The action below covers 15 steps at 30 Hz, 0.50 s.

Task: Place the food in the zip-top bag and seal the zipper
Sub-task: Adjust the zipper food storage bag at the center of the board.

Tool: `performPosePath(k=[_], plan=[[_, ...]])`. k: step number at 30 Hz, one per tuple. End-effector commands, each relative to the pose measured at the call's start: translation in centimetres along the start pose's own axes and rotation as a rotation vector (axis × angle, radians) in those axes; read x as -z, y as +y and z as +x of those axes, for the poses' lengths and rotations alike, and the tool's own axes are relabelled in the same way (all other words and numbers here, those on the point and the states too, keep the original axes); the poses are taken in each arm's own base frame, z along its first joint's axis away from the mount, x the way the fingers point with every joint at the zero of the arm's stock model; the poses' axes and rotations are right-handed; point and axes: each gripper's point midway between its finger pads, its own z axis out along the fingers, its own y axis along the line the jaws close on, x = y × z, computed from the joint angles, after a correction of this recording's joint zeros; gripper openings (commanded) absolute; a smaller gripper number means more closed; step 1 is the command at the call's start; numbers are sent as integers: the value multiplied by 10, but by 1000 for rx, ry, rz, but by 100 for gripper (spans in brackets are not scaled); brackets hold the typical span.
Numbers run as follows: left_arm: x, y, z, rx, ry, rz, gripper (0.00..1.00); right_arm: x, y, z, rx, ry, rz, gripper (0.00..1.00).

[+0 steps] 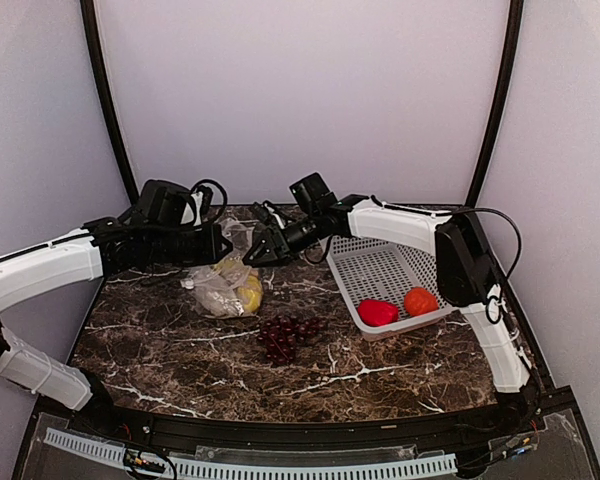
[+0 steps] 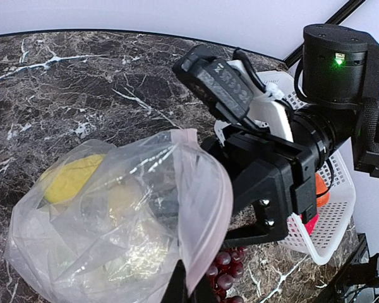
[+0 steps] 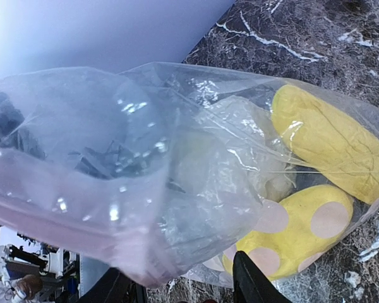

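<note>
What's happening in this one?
The left gripper is shut on the zip-top bag, holding its mouth up; two yellow pieces and what looks like the cauliflower are inside. The right gripper sits at the pinkish zipper edge, fingers apart. The grape bunch lies on the table; the red pepper and tomato sit in the white basket.

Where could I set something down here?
Bare dark marble table left of the purple grape bunch and along the near edge. The far half of the white perforated plastic basket is bare. Crowded: around the clear dotted plastic bag, where left gripper and right gripper meet.
</note>
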Motion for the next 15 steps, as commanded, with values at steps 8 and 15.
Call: performPosePath(k=[8, 15], plan=[[6, -17, -11, 17, -19, 72, 1, 16, 8, -22, 38, -35, -10, 0], [11, -15, -37, -35, -73, 1, 1, 118, 62, -94, 257, -242, 87, 0]])
